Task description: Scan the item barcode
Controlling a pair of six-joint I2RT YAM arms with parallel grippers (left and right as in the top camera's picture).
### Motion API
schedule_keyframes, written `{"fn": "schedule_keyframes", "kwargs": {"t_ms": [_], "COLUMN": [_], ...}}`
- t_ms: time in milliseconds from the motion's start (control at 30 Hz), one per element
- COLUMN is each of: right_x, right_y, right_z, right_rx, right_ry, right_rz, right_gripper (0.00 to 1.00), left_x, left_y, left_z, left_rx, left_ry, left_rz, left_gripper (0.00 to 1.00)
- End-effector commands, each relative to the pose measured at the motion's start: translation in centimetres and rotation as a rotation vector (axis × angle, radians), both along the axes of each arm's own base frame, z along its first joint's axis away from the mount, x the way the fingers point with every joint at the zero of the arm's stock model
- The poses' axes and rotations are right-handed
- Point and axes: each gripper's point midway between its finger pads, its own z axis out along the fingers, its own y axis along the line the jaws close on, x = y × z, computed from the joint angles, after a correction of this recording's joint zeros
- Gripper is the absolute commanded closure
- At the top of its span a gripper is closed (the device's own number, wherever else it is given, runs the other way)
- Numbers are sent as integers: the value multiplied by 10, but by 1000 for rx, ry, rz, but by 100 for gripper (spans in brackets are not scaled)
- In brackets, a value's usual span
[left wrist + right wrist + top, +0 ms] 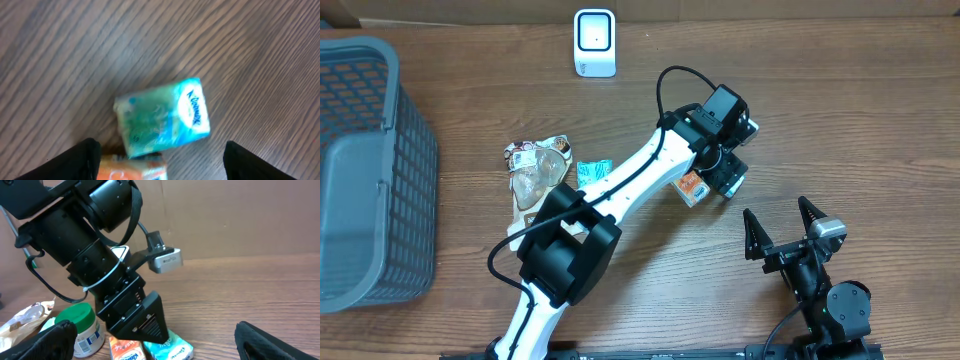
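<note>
- One grey basket [370,170] sits at the left edge of the desk [880,120].
- One snack bag [535,170] lies flat to its right.
- One white scanner [594,42] stands at the far edge.
- The left pincer [161,147] is spread wide and grips nothing. One teal tissue pack [162,117] lies on the desk between its fingers, touching one orange pack [131,169].
- The right pincer [777,212] is spread wide and empty, apart from both packs.

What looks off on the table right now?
Nothing spilled or damaged. The teal tissue pack lies askew on the table, loose between the open left fingers, its lower edge crowded against an orange pack. The white scanner stands well away, near the table's far edge.
</note>
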Motion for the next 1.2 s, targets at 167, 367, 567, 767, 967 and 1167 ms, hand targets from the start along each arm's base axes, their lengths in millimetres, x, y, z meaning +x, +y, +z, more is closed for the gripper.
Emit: {"fn": "schedule_keyframes", "kwargs": {"t_ms": [167,367,567,767,967,1167], "right_x": [0,0,0,0,0,0], "right_y": [-1,-1,-1,-1,-1,-1], "right_z": [-2,-2,-2,-2,-2,-2], "right_rx": [-3,-3,-3,-3,-3,-3], "right_ry": [-6,-6,-6,-6,-6,-6], "right_rz": [-3,-3,-3,-3,-3,-3], "right_gripper": [0,0,0,0,0,0], "left_x": [51,61,37,15,11,10], "left_y": [57,170,299,402,427,440], "left_z": [122,233,295,297,248,176], "left_rx": [-98,-87,-35,31,33,131], "left_ry": [-127,-281,-393,-357,-186,-75], "left_rz": [206,509,810,1054,1108,1107], "left_gripper": [13,0,0,1,0,5]}}
